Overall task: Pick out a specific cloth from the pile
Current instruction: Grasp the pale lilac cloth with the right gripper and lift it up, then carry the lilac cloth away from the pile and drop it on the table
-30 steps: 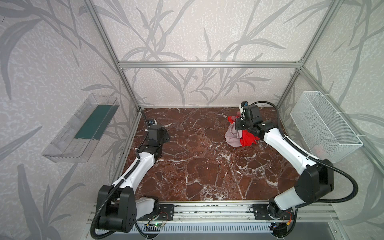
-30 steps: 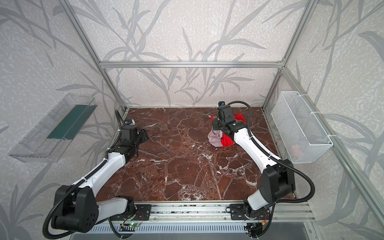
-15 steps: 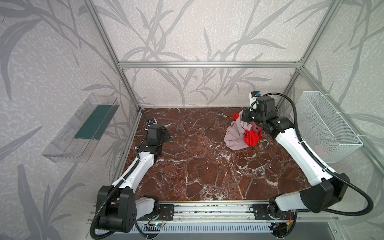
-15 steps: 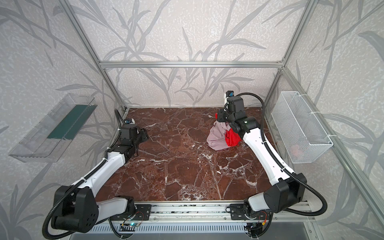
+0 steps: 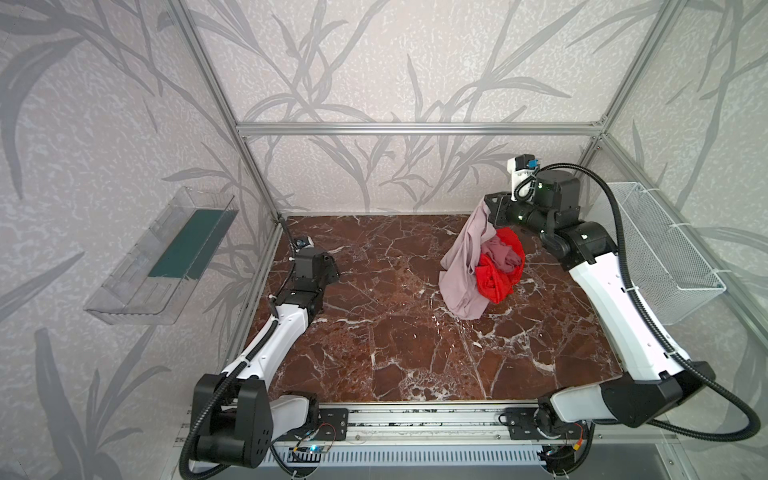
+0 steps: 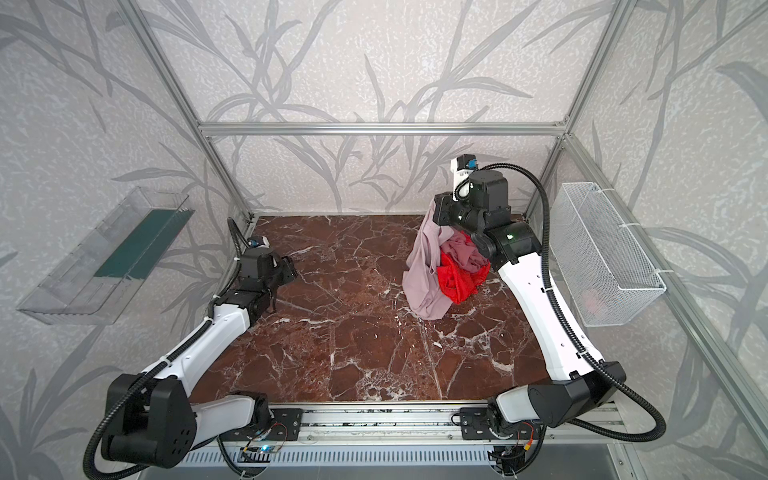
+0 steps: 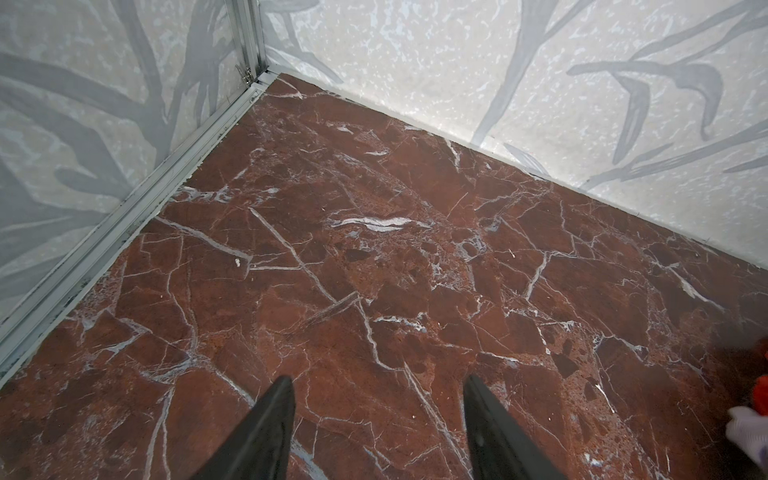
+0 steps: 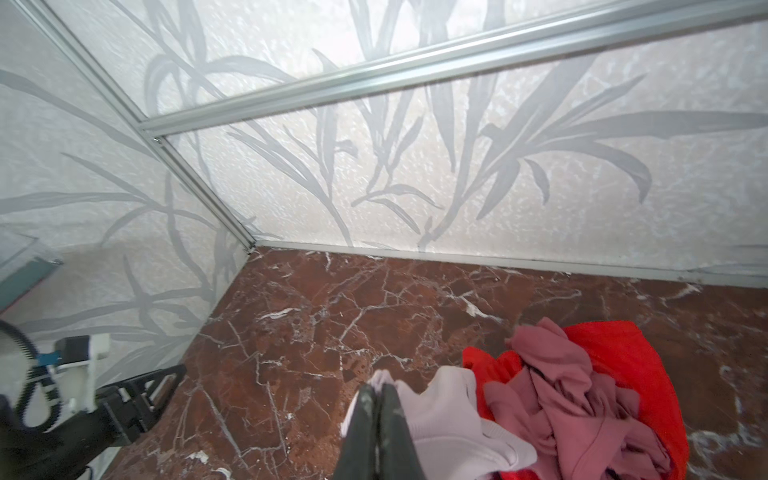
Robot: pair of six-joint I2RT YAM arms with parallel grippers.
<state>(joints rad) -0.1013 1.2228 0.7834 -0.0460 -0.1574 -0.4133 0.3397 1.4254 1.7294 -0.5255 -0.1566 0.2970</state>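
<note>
Marble-patterned tabletop (image 5: 374, 340), leafy walls all round. Near the back right, the right pincer (image 8: 379, 388) is clamped tight on a corner of the pale lilac cloth (image 5: 463, 266), which hangs against the pile (image 5: 498, 276). The left pincer (image 7: 378, 379) gapes, holding nothing.

On table (image 5: 395, 353), far right: pile (image 5: 500, 276); cloth (image 5: 461, 270) at its left; basket (image 5: 665, 253) on right wall.
</note>
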